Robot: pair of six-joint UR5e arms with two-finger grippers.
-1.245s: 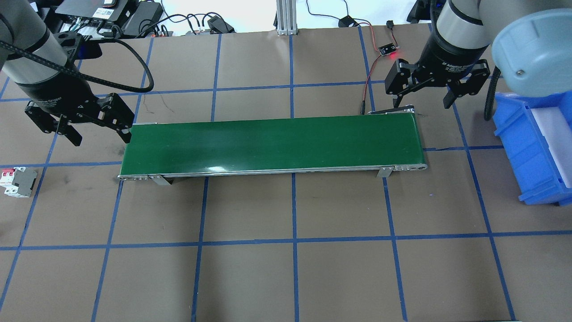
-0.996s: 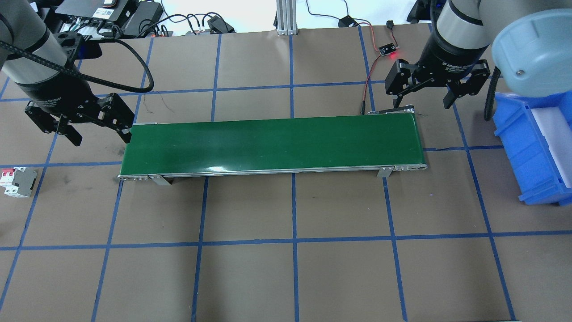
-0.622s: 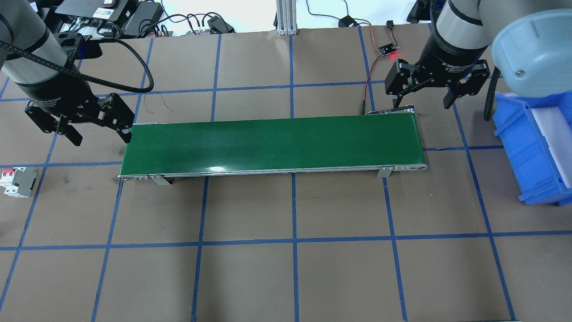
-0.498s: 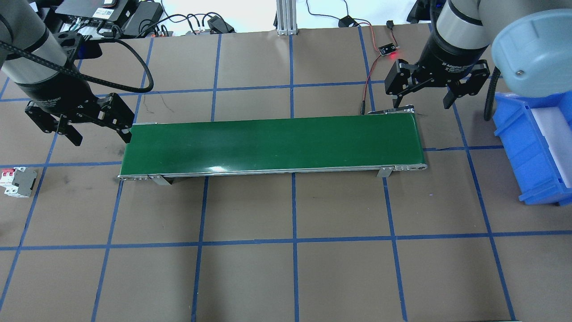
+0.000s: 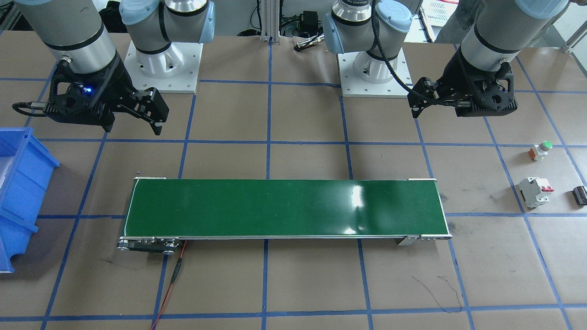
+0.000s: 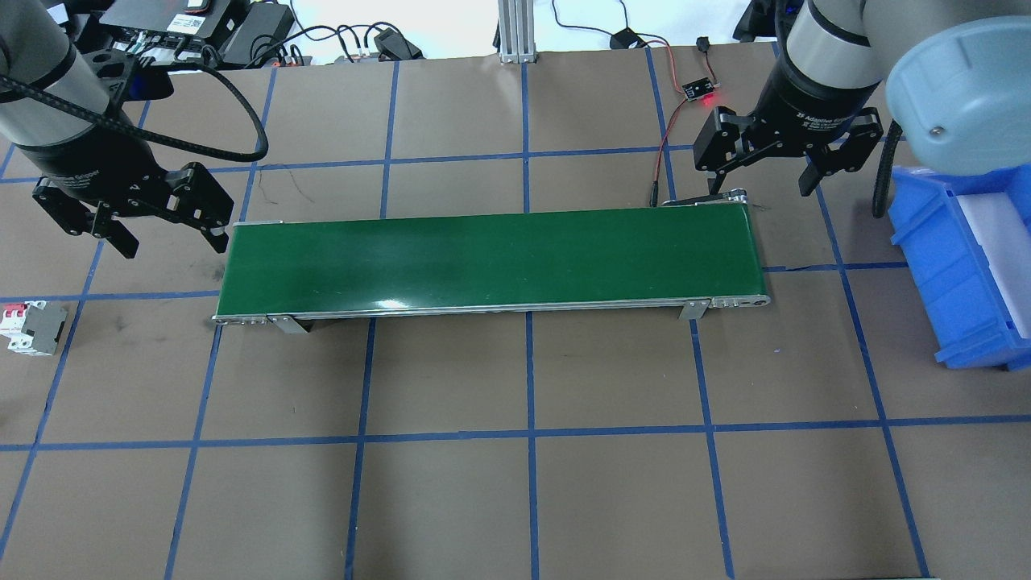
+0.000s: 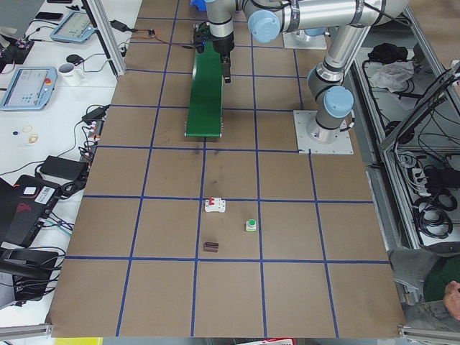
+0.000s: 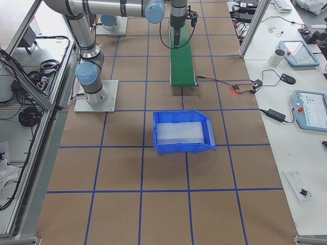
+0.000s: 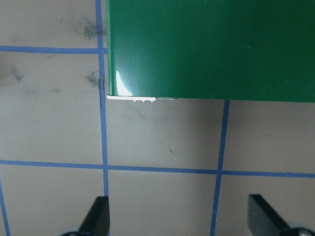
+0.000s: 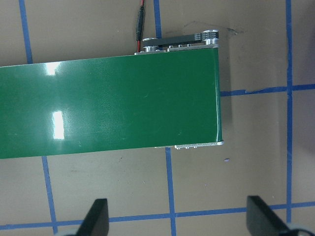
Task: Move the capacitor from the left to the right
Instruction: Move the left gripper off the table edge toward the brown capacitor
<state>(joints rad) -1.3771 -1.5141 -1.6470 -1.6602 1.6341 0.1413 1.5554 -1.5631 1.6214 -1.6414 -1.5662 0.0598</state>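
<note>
Two hands hang above the table (image 6: 523,499), each with its fingers spread wide and nothing between them. The left hand (image 6: 169,240) hovers by the left end of the green conveyor belt (image 6: 491,258). In its wrist view the dark fingertips (image 9: 97,216) stand far apart over bare brown paper, with the belt's corner ahead of them.

The capacitor (image 5: 580,195) lies on the table well apart from this hand, out to the hand's left and further from the robot's base, with nothing gripping it. The white circuit breaker (image 5: 534,191) with its red lever sits near the capacitor, on the side closer to the hand. The green-capped push button (image 5: 540,150) rests nearer to the hand than the breaker does, though clear of it.

The right hand (image 6: 759,185) hovers by the belt's right end, and its wrist view shows that end of the belt ahead of the parted fingertips. To that hand's right, apart from it, stands a blue bin (image 6: 942,266), whose near wall faces the belt's end
</note>
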